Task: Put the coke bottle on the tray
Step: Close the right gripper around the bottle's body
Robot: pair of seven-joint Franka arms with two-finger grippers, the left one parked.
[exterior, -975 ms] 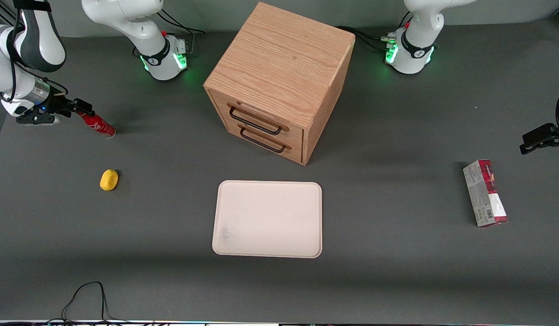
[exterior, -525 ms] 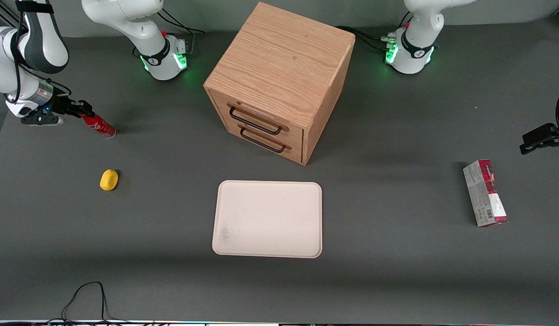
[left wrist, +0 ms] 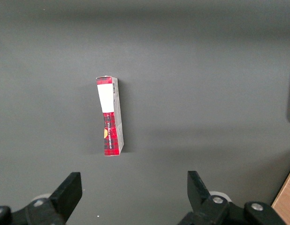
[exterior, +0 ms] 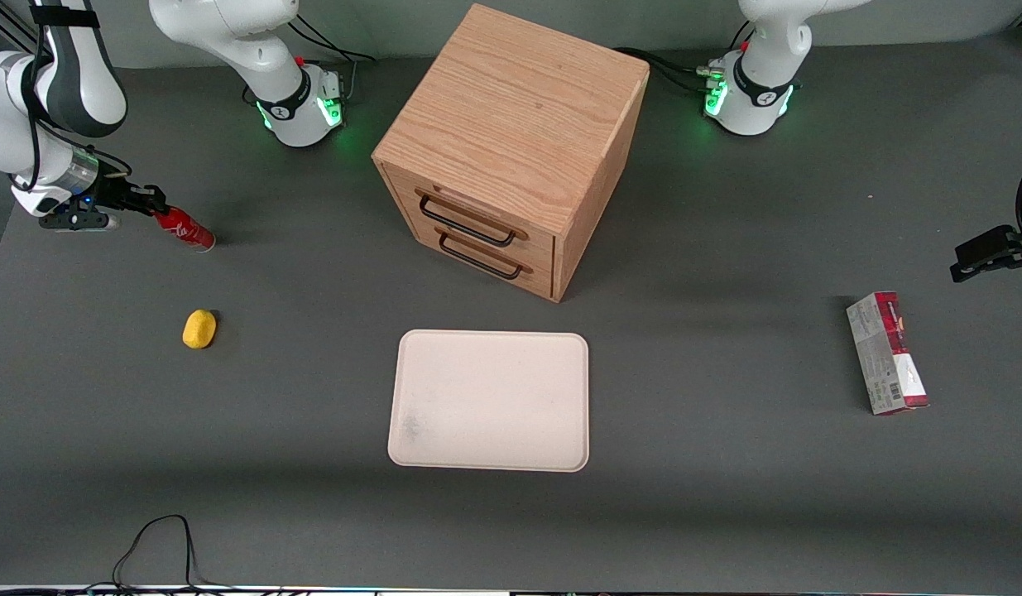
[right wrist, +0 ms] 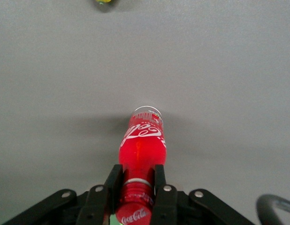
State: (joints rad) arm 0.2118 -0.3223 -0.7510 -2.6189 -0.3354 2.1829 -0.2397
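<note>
While the hand [right wrist: 136, 185] clamps its neck, the red coke bottle [right wrist: 141, 143] shows white script.

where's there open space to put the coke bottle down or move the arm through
The cream-white rectangular tray is bare all over. Open table lies between it and the small yellow lump, and between it and the red-and-grey carton. Tightest spot: the oak two-drawer cabinet stands close to the tray. The gripper, at the working arm's end, is shut on the slim red coke bottle.

High front view over table [exterior: 726, 513], right wrist close on coke bottle [right wrist: 141, 140]
</note>
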